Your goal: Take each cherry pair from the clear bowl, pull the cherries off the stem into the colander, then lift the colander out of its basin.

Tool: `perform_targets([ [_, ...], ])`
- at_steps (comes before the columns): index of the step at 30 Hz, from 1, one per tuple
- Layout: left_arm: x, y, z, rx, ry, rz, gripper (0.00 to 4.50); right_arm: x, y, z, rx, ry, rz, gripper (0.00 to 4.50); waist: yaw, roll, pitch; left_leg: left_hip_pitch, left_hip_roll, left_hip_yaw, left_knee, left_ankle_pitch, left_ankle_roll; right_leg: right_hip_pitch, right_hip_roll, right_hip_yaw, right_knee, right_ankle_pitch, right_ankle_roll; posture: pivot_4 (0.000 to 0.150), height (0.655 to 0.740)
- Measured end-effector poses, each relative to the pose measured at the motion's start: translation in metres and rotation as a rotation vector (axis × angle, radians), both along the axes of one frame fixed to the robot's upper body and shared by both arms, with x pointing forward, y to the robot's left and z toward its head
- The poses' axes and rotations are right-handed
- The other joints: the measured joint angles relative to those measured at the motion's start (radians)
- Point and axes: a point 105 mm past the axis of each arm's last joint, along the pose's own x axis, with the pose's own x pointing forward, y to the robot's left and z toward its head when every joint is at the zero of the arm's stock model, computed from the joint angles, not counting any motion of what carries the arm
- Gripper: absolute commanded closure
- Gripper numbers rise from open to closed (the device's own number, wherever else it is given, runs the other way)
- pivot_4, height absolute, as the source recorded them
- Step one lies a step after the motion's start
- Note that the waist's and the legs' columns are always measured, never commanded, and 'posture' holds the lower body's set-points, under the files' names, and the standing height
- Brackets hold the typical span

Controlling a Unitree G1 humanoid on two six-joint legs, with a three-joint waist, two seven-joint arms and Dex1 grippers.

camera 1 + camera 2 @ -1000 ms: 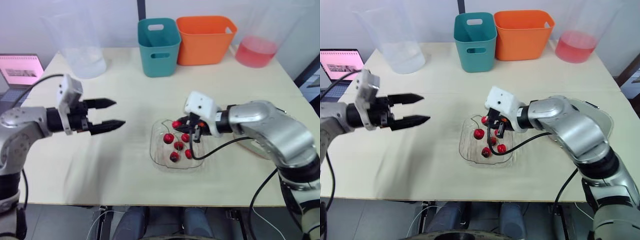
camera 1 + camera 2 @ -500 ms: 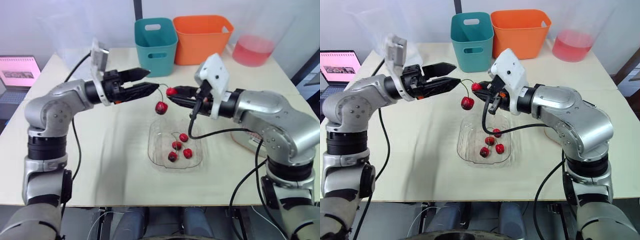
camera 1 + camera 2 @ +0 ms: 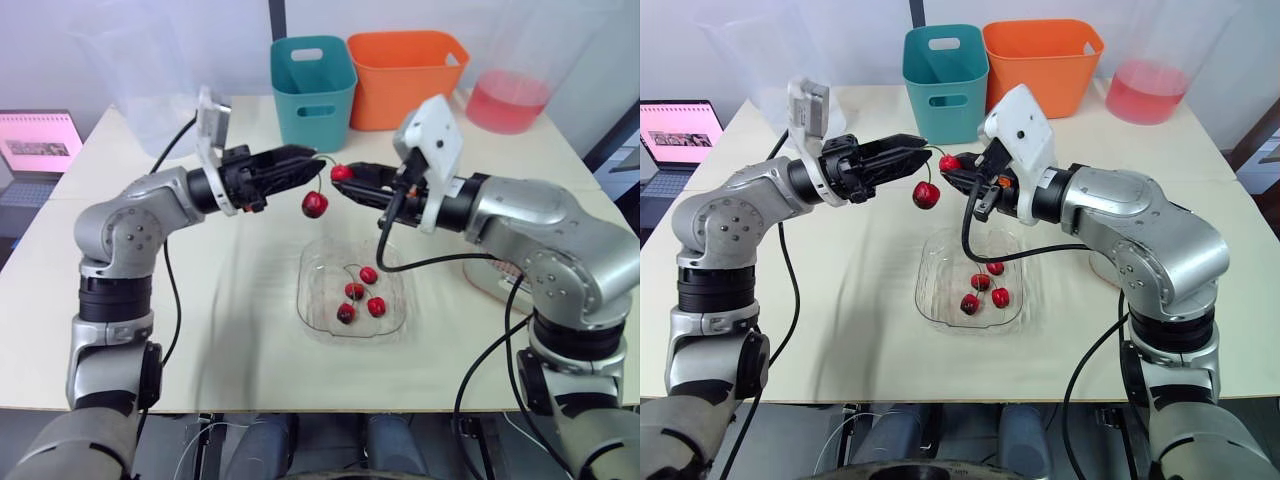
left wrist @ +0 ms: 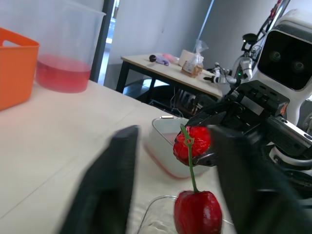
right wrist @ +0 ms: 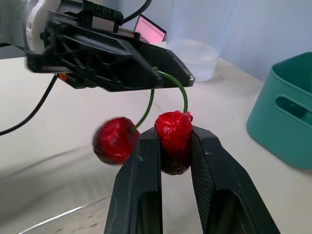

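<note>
My right gripper [image 5: 174, 146] is shut on the upper cherry [image 5: 174, 127] of a pair, held in the air above the clear bowl [image 3: 310, 312]. The second cherry [image 3: 315, 204] hangs below on the green stem [image 4: 189, 156]. My left gripper [image 3: 316, 162] reaches in from the left. Its blurred fingers [image 4: 109, 183] stand on either side of the stem with a narrow gap showing. Several cherries [image 3: 357, 292] lie in the bowl. The white basin [image 4: 158, 151] with a reddish rim sits on the table behind my right arm, mostly hidden.
A teal bin [image 3: 315, 90] and an orange bin [image 3: 410, 75] stand at the back of the table. A clear jug of pink liquid [image 3: 510, 100] is at the back right, another clear jug [image 3: 165, 110] at the back left. A laptop [image 3: 40, 145] lies far left.
My right gripper lifted the cherry pair out of the bowl. My left arm swung in from the left to the stem, and its fingers narrowed around it.
</note>
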Motion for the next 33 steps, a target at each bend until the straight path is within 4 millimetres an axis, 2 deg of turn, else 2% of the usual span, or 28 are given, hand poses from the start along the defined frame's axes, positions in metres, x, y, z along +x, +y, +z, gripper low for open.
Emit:
perform_targets([
  [1, 0.0, 0.0, 0.0, 0.0, 0.0, 0.001, 4.43, 0.0, 0.0, 0.0, 0.001, 0.001, 0.002, 4.08, 0.0, 0.0, 0.0, 0.0, 0.0, 0.0, 0.0, 0.0, 0.0, 0.0, 0.0, 0.0, 0.0, 0.0, 0.0, 0.15, 0.74],
  [8, 0.001, 0.0, 0.0, 0.0, 0.004, 0.005, 4.43, -0.002, 0.002, 0.0, 0.008, 0.011, 0.012, 4.08, 0.0, 0.0, 0.0, 0.0, 0.0, 0.0, 0.0, 0.0, 0.0, 0.0, 0.0, 0.0, 0.0, 0.0, 0.0, 0.15, 0.74],
  [10, 0.0, 0.001, 0.0, 0.001, 0.003, 0.0, 4.5, -0.002, 0.002, -0.001, 0.01, 0.017, 0.019, 3.12, 0.0, 0.0, 0.0, 0.0, 0.0, 0.0, 0.0, 0.0, 0.0, 0.0, 0.0, 0.0, 0.0, 0.0, 0.0, 0.15, 0.74],
  [11, 0.0, 0.002, -0.001, 0.004, 0.002, -0.003, 4.5, -0.003, 0.003, -0.001, 0.011, 0.021, 0.025, 2.77, -0.001, 0.0, 0.0, 0.0, 0.0, 0.0, 0.0, 0.0, 0.0, 0.0, 0.0, 0.0, 0.0, 0.0, 0.0, 0.15, 0.74],
  [15, -0.004, 0.012, 0.0, 0.083, -0.038, -0.035, 4.5, -0.009, -0.004, -0.004, -0.002, 0.071, 0.065, 0.67, 0.0, 0.0, 0.0, 0.0, 0.0, 0.0, 0.0, 0.0, 0.0, 0.0, 0.0, 0.0, 0.0, 0.0, 0.0, 0.15, 0.74],
  [16, -0.005, 0.015, 0.002, 0.105, -0.058, -0.047, 4.5, -0.01, -0.008, -0.003, 0.006, 0.091, 0.077, 0.23, 0.0, 0.0, 0.0, 0.0, 0.0, 0.0, 0.0, -0.001, 0.001, 0.0, 0.0, 0.0, -0.001, 0.0, 0.0, 0.15, 0.74],
  [17, -0.007, 0.015, 0.004, 0.134, -0.08, -0.071, 4.5, -0.011, -0.011, -0.002, 0.019, 0.114, 0.092, 0.04, 0.0, 0.0, 0.0, 0.0, 0.0, 0.0, 0.0, -0.001, 0.002, 0.0, 0.0, 0.0, -0.001, 0.0, 0.0, 0.15, 0.74],
  [20, -0.011, 0.013, 0.008, 0.186, -0.132, -0.129, 4.5, -0.013, -0.013, -0.003, 0.051, 0.182, 0.14, 0.04, 0.001, 0.0, 0.0, 0.0, 0.0, 0.0, 0.0, -0.002, 0.003, 0.001, 0.0, -0.001, -0.001, 0.0, 0.0, 0.15, 0.74],
  [24, -0.011, 0.01, 0.003, 0.246, -0.16, -0.19, 4.5, -0.013, -0.01, -0.007, 0.086, 0.305, 0.198, 0.04, -0.001, 0.0, 0.0, 0.0, 0.0, 0.0, 0.0, -0.002, 0.003, 0.001, 0.0, -0.001, -0.001, 0.0, 0.0, 0.15, 0.74],
  [33, -0.013, 0.007, 0.002, 0.285, -0.194, -0.23, 4.5, -0.014, 0.002, -0.012, 0.129, 0.37, 0.231, 0.04, -0.002, 0.0, 0.0, 0.0, 0.0, 0.0, 0.0, -0.001, 0.003, 0.0, 0.0, 0.0, -0.001, 0.0, 0.0, 0.15, 0.74],
])
